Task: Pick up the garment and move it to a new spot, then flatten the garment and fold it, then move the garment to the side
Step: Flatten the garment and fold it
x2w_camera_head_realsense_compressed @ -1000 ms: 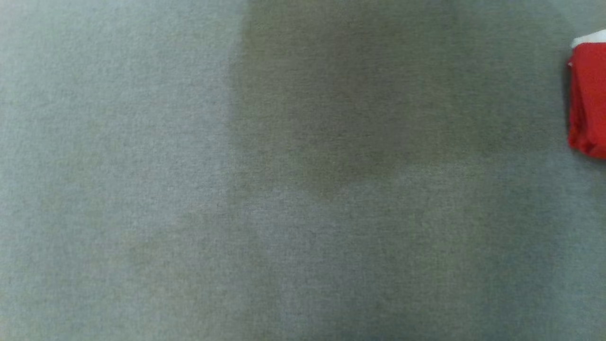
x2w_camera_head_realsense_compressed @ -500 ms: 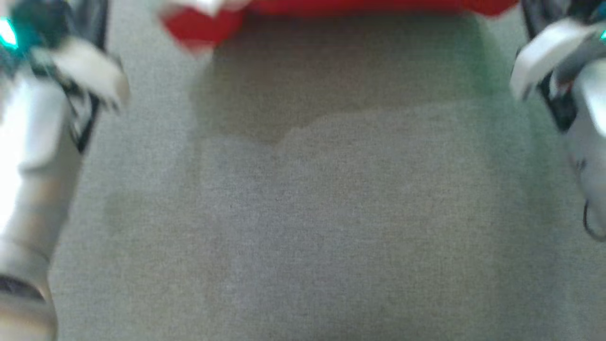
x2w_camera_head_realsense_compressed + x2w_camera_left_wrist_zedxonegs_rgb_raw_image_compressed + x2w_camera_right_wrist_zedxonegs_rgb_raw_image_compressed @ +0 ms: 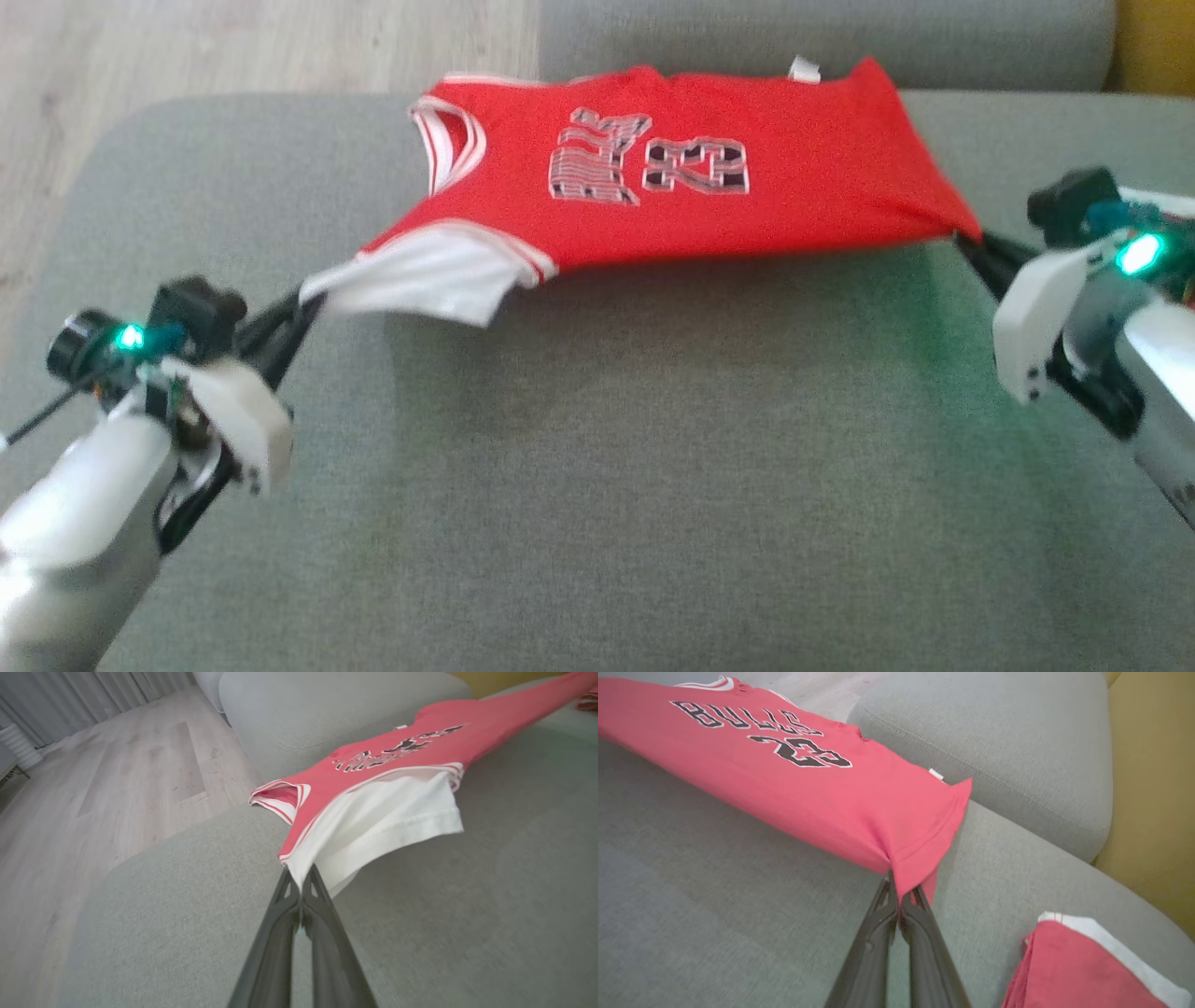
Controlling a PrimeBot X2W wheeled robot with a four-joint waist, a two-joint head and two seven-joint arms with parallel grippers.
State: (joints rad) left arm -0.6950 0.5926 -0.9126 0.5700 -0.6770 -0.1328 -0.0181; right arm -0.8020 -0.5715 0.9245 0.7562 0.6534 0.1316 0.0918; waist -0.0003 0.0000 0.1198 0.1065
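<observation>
Red jersey (image 3: 672, 177): stretched taut betw. both finger pairs, near edge off grey cushion (image 3: 597, 485). L gripper (image 3: 306, 301) clamped on white corner, R gripper (image 3: 966, 241) on red corner. Head cam has tilted up since prev.; pick-up done, lay-down/flatten next.

Red white-trimmed jersey (image 3: 803, 210), stretched taut between two corners, print upward

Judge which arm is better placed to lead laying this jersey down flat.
Left, narrowly. The jersey is stretched between both shut grippers. The left gripper has bare cushion around it. The right gripper pinches the hem corner close beside a folded red garment, which it could disturb.
</observation>
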